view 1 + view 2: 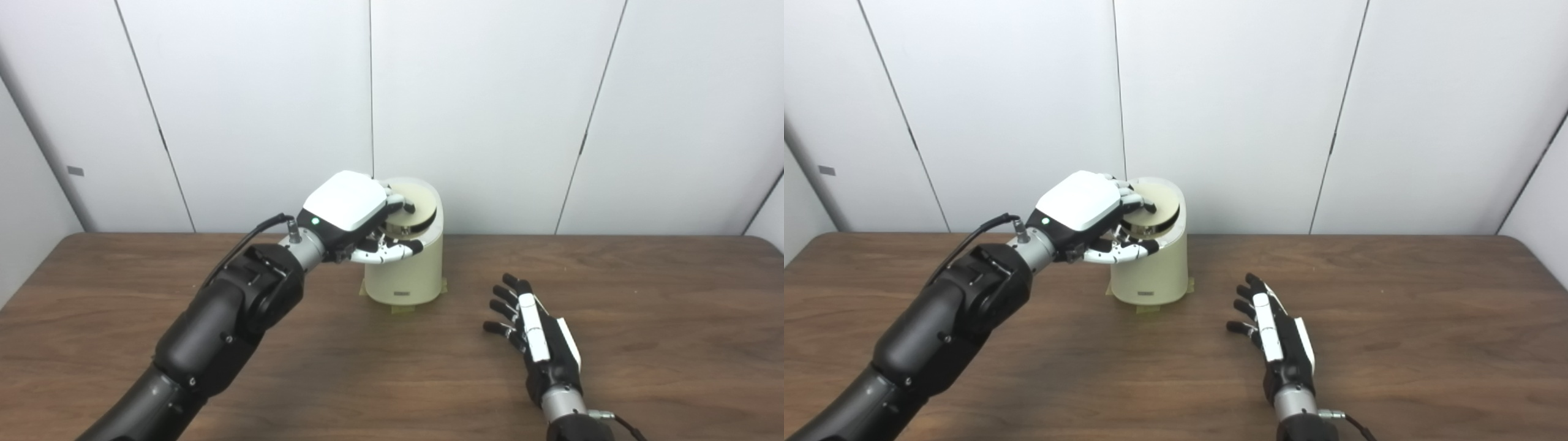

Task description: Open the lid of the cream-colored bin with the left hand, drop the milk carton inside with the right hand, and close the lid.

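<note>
Nearest, right hand (539,334) held above the counter (643,343), fingers (505,297) spread wide, holding nothing. Farther, left hand (352,214) raised, wrist bent, fingers curled on the tilted lid (416,211) atop the cream-colored bin (407,269). Milk carton unseen.

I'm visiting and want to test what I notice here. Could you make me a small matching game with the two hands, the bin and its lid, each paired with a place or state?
Things:
1. left hand
2. right hand
3. cream-colored bin
4. lid

States:
A. standing on the table near the back wall
B. open, holding nothing, low over the table
C. tilted, with fingers on its edge
D. raised at the top of the bin, fingers on the lid

Pairs: 1-D, 2-B, 3-A, 4-C
</note>
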`<act>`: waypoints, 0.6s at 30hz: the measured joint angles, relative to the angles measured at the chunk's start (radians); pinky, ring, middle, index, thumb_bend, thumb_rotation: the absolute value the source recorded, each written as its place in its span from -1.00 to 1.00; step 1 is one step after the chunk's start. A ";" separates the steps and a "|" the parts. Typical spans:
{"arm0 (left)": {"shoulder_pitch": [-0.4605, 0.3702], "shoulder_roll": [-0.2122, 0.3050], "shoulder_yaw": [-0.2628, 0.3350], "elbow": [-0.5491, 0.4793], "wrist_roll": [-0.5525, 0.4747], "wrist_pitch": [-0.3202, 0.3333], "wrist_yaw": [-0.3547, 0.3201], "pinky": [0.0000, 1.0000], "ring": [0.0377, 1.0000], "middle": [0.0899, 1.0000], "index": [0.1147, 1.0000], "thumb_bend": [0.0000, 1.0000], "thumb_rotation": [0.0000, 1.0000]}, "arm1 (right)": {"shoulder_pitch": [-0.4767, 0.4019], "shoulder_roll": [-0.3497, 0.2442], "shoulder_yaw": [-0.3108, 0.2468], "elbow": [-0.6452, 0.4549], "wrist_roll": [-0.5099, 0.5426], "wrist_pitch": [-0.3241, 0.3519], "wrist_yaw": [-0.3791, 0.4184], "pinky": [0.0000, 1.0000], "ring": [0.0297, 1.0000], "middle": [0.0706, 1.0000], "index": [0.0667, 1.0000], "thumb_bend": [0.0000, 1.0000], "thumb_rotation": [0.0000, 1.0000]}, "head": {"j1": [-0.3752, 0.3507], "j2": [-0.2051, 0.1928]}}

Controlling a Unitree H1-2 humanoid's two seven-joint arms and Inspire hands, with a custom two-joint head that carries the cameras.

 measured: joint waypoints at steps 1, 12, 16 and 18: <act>0.004 0.000 0.000 -0.005 0.005 0.003 -0.012 0.83 0.79 0.66 0.64 -0.03 0.77 | 0.001 -0.002 0.002 0.000 -0.001 -0.001 0.001 0.33 0.67 0.68 0.77 -0.01 0.86 | 0.000 0.000; 0.042 0.000 0.001 -0.039 0.028 0.035 -0.066 0.91 0.84 0.74 0.70 -0.02 0.67 | 0.007 -0.007 0.005 -0.008 -0.004 0.000 0.007 0.34 0.67 0.67 0.78 0.01 0.83 | -0.005 0.014; 0.050 0.000 -0.007 -0.045 0.056 0.034 -0.071 0.92 0.84 0.73 0.69 -0.02 0.72 | 0.015 -0.007 0.005 -0.018 -0.004 0.005 0.012 0.33 0.67 0.67 0.77 0.02 0.83 | -0.006 0.017; 0.050 0.000 -0.011 -0.045 0.068 0.034 -0.071 0.94 0.86 0.74 0.69 -0.02 0.77 | 0.019 -0.007 0.005 -0.023 -0.003 0.008 0.012 0.34 0.67 0.68 0.78 0.01 0.84 | -0.006 0.020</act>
